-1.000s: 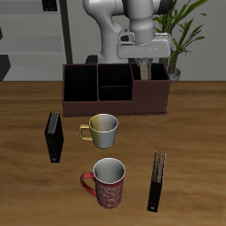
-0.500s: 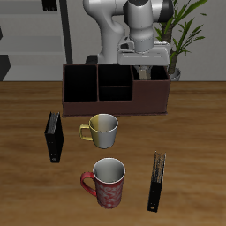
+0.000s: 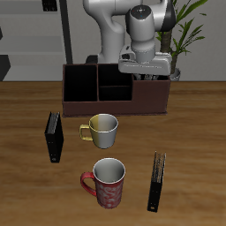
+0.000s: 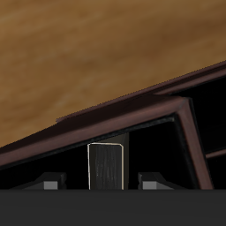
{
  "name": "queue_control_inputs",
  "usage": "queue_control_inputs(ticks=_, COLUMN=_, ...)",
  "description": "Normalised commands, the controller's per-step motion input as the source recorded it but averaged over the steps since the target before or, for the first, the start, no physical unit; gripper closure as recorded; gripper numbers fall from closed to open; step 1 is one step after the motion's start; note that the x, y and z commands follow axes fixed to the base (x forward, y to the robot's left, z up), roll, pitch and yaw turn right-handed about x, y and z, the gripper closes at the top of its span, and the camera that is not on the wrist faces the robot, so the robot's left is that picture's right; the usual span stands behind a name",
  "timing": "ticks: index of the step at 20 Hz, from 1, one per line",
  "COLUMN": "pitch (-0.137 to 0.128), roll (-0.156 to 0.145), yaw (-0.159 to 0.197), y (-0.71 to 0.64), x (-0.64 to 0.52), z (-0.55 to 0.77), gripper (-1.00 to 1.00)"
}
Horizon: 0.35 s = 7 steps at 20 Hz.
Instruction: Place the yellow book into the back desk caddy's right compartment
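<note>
The thin yellow book (image 4: pixel 108 165), shown upright inside the right compartment (image 3: pixel 152 91) of the long reddish-brown back desk caddy (image 3: pixel 115 100), between the parted jaws of the gripper (image 3: pixel 146 76), could be toppled if snagged during withdrawal

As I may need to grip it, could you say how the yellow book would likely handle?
The yellow book looks stiff: a thin hardback standing upright in the right compartment. Thin and on edge, it would probably tip if pushed sideways.
</note>
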Motion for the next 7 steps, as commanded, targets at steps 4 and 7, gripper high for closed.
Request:
queue_control_inputs(ticks=4, pitch=-0.010, roll=-0.079, yaw=0.162, y=-0.45, x=0.26, z=-0.18, gripper=-1.00)
queue_control_inputs(ticks=7, pitch=0.092, roll=-0.087, yaw=-0.013, y=-0.74, x=0.25, z=-0.06, gripper=-1.00)
